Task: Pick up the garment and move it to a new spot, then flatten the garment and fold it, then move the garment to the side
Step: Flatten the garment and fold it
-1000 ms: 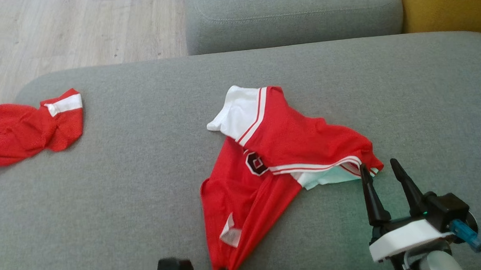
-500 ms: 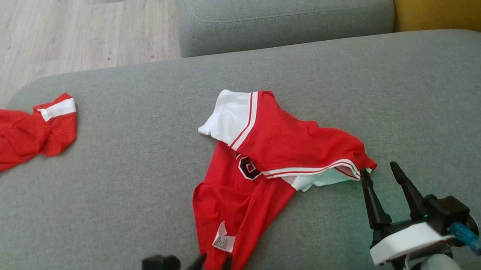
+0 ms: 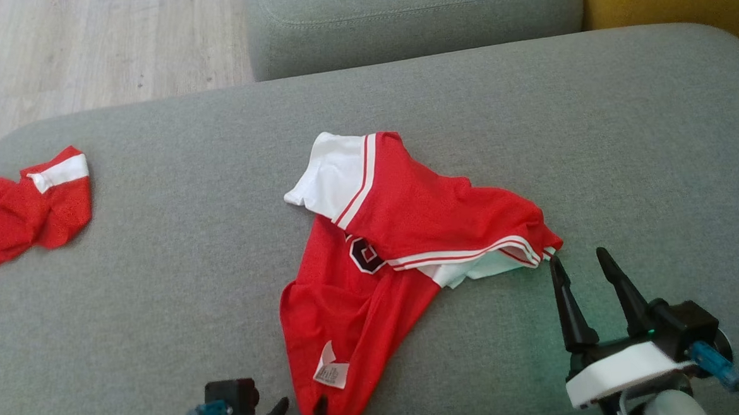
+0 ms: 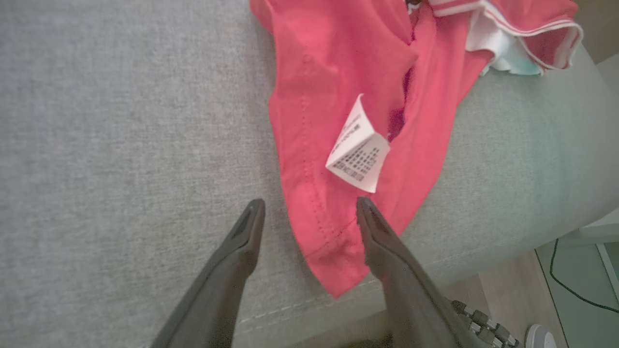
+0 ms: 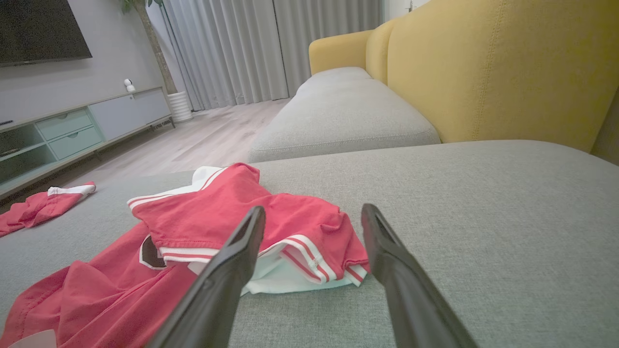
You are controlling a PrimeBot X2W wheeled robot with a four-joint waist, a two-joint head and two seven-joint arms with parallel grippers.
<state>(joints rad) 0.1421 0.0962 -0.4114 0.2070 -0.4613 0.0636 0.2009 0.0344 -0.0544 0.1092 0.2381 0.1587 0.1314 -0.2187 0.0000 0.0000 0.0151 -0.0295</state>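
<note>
A: What is the biggest thing here?
B: The grey seat cushion (image 3: pixel 158 275) of a sofa, and everything lies on it. Behind it is another grey cushion (image 3: pixel 410 22), and a yellow backrest (image 5: pixel 483 67) is at the far right.
A: Where is the garment?
B: The garment (image 3: pixel 433 210) is a red jersey with white panels and striped trims. It lies crumpled near the middle of the seat cushion. One narrow end reaches the near edge of the cushion, and the other end spreads toward the right.
A: Is there other cloth?
B: Yes, a second red cloth (image 3: pixel 9 214) with a white band lies at the left, well apart from the garment.
A: And the grippers?
B: The right gripper (image 3: pixel 577 256) has its fingers spread apart and holds nothing. Its tips are just beside the striped right corner of the garment. The left gripper (image 4: pixel 310 202) also has its fingers spread. One finger is over bare cushion and the other is over the red hem at the near end.
A: Is there anything small?
B: A folded white label (image 4: pixel 359 147) with print sits on the red cloth, just beyond the left fingers.
</note>
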